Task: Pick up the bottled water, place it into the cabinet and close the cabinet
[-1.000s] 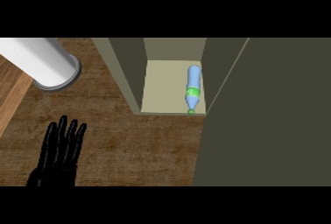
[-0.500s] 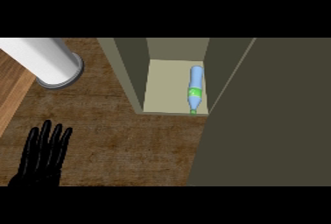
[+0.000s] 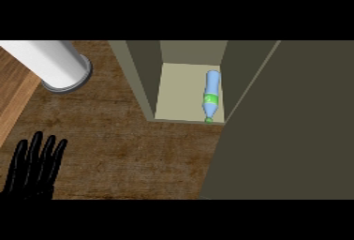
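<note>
A pale blue plastic water bottle lies on its side on the cream floor of an open olive-grey cabinet, at about 1 o'clock in the head view. Its green cap points to 6 o'clock and sits at the floor's front edge. The body runs close along the cabinet's right wall. The tall, dark cabinet door stands open and fills the view from 2 to 5 o'clock, so closing it looks like the step left to do.

The robot's black left hand is moving left at 8 o'clock, over the brown wood-grain surface, well apart from the bottle. Its fingers are straight and spread and hold nothing. The right hand does not show. A white cylinder with a grey rim stands at 10 o'clock; what it is cannot be told.

The bottle is probably light to moderate in weight. Its thin, smooth wall would likely give under a squeeze, and its round body would roll if nudged. It seems unlikely to break. The best hold appears to be around the wide middle, at the green label band, rather than the tapering neck.

No brand or lettering can be read on the label.
</note>
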`<state>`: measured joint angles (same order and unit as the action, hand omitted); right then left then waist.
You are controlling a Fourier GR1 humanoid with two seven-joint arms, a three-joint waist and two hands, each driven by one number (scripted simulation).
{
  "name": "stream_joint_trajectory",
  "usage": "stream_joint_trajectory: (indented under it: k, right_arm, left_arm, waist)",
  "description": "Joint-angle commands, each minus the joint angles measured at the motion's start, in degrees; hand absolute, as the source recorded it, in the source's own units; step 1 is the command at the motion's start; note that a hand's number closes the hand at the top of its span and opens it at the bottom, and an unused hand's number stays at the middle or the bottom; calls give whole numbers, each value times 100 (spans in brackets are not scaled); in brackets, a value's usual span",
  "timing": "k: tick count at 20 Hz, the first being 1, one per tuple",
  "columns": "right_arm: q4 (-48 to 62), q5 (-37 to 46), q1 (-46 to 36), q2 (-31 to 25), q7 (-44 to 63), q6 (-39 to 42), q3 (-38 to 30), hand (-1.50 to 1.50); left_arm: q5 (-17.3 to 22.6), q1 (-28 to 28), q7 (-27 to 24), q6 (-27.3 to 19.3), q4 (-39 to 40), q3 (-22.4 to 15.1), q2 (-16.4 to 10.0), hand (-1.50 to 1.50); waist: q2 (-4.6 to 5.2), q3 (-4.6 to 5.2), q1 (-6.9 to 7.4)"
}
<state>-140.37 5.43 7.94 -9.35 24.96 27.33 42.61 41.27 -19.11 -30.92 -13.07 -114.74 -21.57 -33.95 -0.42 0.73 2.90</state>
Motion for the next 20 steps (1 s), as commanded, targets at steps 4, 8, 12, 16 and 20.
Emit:
stream_joint_trajectory:
  k: [4,8,12,16,20]
  right_arm:
    - [653,360,-677,886,306,-792,382,150]
    - [566,206,-693,884,306,-794,388,150]
    - [738,8,-582,884,232,-886,265,150]
    - [790,-362,-613,885,228,-832,163,150]
    - [1153,-1134,-407,887,469,-530,366,150]
  left_arm:
    - [85,-112,-57,209,-11,43,-45,-150]
    - [128,-51,-43,286,-37,157,-118,-150]
    - [120,-113,-126,402,-45,198,-163,-150]
    - [189,-177,-47,481,-111,175,-219,-150]
    - [179,-123,-116,622,-97,247,-277,-150]
  waist:
    - [48,12,131]
    - [58,13,123]
    - [102,8,211]
    - [170,5,384]
    - [268,13,549]
